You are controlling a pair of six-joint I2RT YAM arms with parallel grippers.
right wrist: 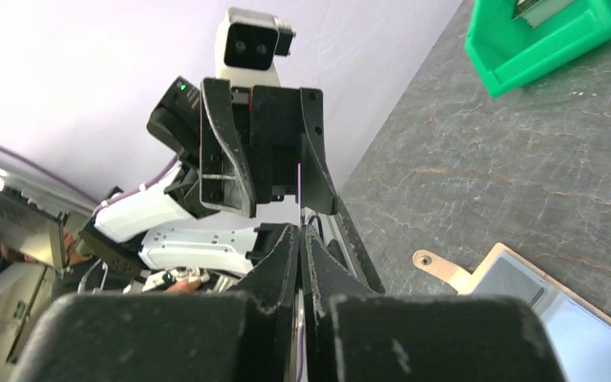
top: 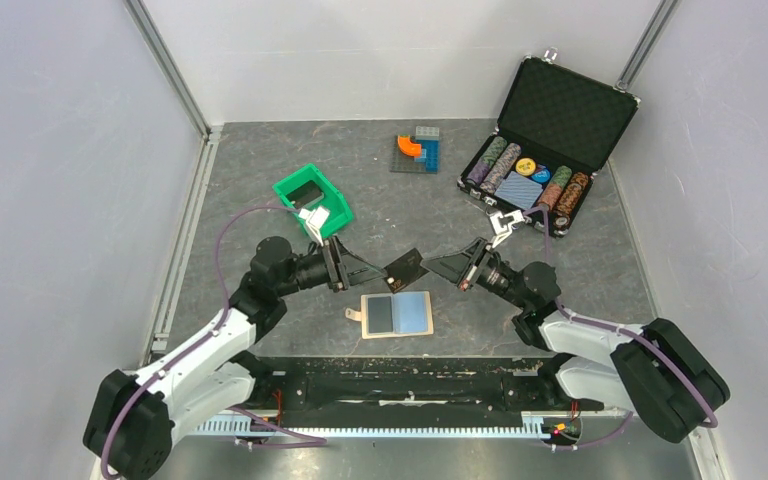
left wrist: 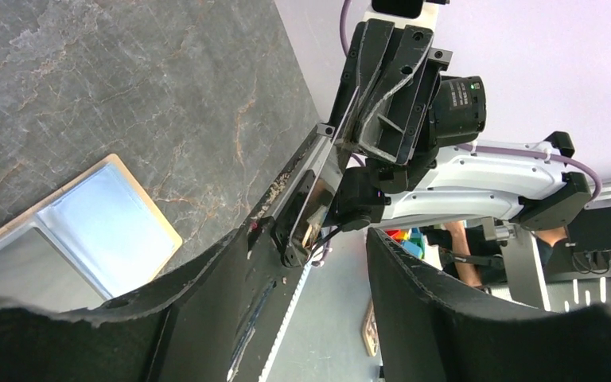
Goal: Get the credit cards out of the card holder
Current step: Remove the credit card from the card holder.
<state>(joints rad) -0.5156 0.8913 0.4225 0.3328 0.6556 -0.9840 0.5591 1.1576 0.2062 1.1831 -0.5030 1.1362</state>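
Note:
The card holder (top: 415,313) lies spread open on the table in front of the arms, with a strap tab on its left and light blue pockets. A dark credit card (top: 379,314) shows in its left half. Another dark credit card (top: 406,266) hangs in the air above the holder, between the two grippers. My right gripper (top: 428,265) is shut on its right end; in the right wrist view the card's thin edge (right wrist: 297,181) runs out from my pinched right gripper (right wrist: 302,232). My left gripper (top: 383,271) stands open around the card's left end, fingers apart in its wrist view (left wrist: 310,239).
A green bin (top: 332,190) stands at the back left. An open black chip case (top: 568,108) with poker chips sits at the back right. Toy bricks (top: 418,152) lie at the back middle. The black base rail (top: 400,378) runs along the near edge.

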